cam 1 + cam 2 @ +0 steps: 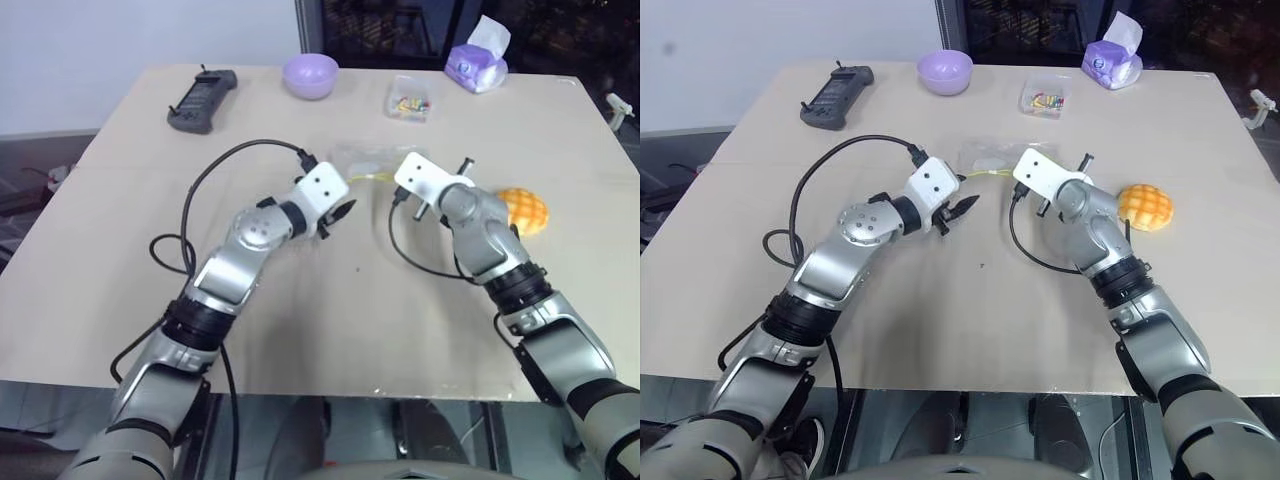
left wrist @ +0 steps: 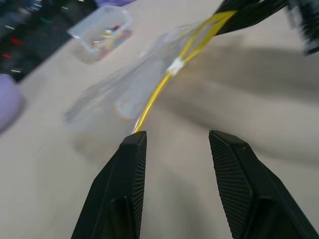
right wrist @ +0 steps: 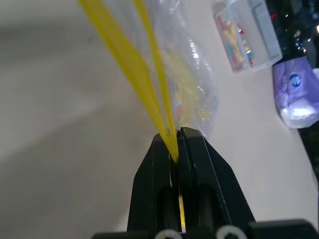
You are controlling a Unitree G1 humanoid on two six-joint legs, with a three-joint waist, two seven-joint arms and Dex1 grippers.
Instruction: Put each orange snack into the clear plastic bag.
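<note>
Pinching the yellow strip (image 3: 149, 99) of the clear plastic bag (image 2: 124, 94) in our clenched right gripper (image 3: 178, 132), we are bringing our left gripper (image 2: 174, 144), jaws apart and empty, up to the strip's free end. Being thin, limp and slippery, the film is probably best taken by that stiffer strip. Beside our right arm is sitting the orange snack (image 1: 1145, 207), light and easily crushed.
</note>
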